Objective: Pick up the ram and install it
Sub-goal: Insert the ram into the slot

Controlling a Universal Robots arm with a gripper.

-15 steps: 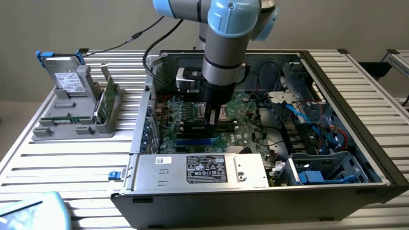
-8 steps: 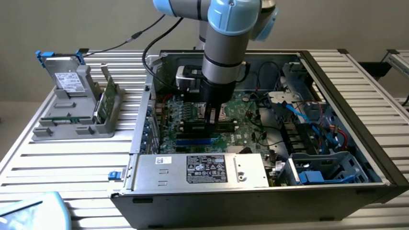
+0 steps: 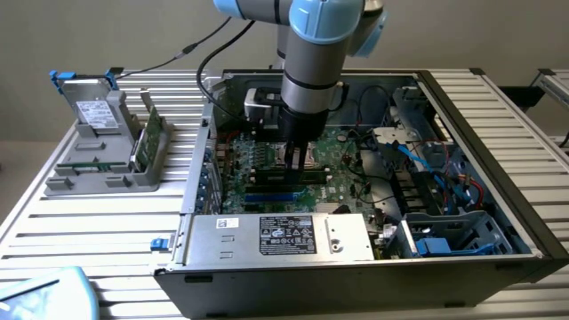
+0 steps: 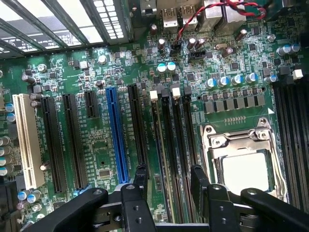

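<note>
My gripper [image 3: 298,165] hangs inside the open computer case [image 3: 498,120], low over the motherboard [image 3: 342,150]. In the wrist view the gripper [image 4: 169,174] is open, its two black fingers [image 4: 141,180] straddling the black memory slots [image 4: 166,140] beside the processor socket [image 4: 239,166]. Nothing is gripped between them. A long narrow green stick [image 3: 89,165], the ram as far as I can tell, lies along the front of the grey holder [image 3: 102,181] at the exterior view's left, well away from the gripper.
The holder also carries a silver drive box [image 3: 93,113] with blue tabs and a broader green card [image 3: 146,137] standing on edge. The power supply [image 3: 280,237] sits at the case's near side. Cables [image 3: 418,157] and a drive cage [image 3: 449,233] crowd its right.
</note>
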